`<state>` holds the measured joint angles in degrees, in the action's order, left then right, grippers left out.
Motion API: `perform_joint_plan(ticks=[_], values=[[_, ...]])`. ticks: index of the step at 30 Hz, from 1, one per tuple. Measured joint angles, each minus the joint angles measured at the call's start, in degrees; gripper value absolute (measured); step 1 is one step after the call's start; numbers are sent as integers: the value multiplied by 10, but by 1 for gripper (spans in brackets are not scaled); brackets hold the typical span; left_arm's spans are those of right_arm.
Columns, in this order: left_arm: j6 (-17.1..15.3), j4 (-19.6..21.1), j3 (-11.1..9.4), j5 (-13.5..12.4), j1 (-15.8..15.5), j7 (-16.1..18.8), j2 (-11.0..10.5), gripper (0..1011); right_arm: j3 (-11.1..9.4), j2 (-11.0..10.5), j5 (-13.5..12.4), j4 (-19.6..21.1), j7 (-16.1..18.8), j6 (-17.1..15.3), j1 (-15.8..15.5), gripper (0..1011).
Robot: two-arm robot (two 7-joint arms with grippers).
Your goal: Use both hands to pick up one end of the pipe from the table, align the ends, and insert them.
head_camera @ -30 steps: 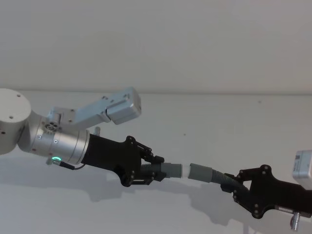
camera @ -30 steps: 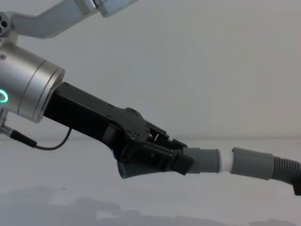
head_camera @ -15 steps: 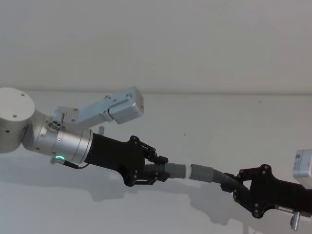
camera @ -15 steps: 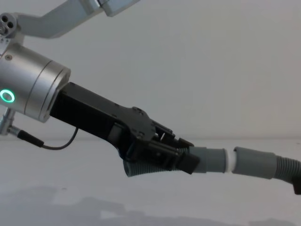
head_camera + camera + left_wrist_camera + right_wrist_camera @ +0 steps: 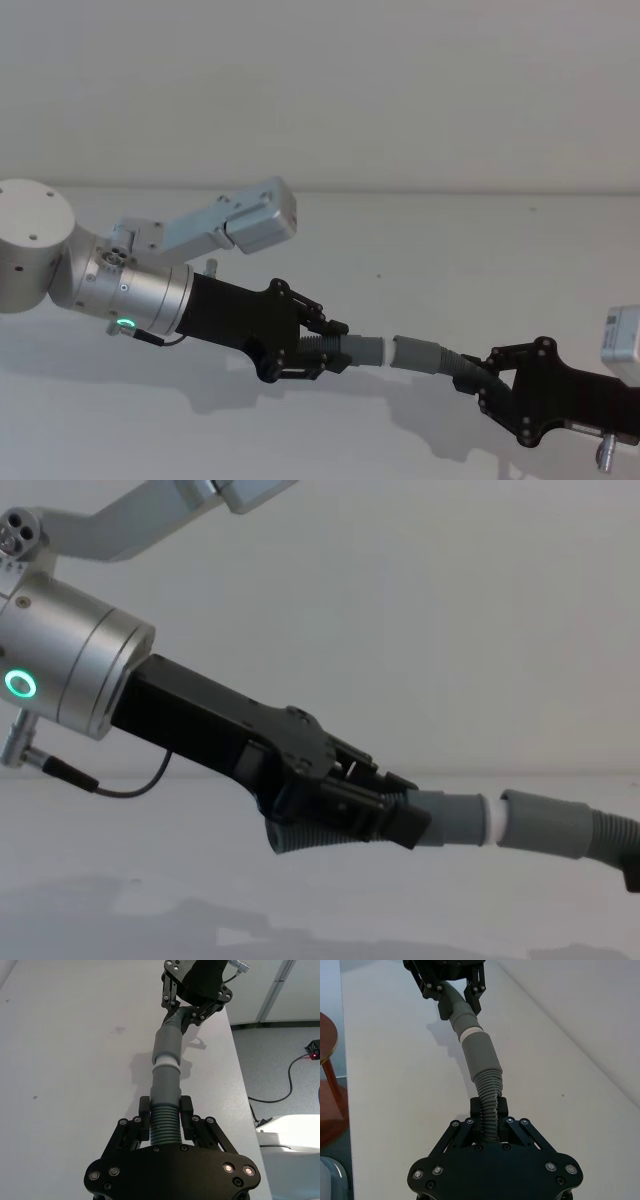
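Observation:
Both pipe pieces hang above the white table [image 5: 450,250]. My left gripper [image 5: 318,350], on the silver wrist with the green ring light, is shut on the ribbed body of the left pipe piece [image 5: 165,1127]. Its smooth cuff [image 5: 455,818] ends in a white collar [image 5: 491,820]. My right gripper [image 5: 478,383] is shut on the ribbed body of the right pipe piece [image 5: 489,1095]. That piece's cuff [image 5: 420,355] meets the collar in line, and a narrow white band shows between the two cuffs.
The table's edge [image 5: 240,1085] runs beside the pipes, with floor and a black cable [image 5: 285,1085] beyond it. A brown wooden stool [image 5: 327,1060] stands off the table's other side.
My left gripper has moved right toward the right piece. The white band between the cuffs has grown narrower. The right gripper has stayed about where it was.

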<state>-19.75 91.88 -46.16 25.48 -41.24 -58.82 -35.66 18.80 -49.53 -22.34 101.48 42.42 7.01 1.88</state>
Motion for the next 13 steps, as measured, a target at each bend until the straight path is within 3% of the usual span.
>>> perform_joint_plan(ticks=[13], values=[[1,-1,-1,1,-1,-1,1,339,0,0,-1,1,0,0,0,155]])
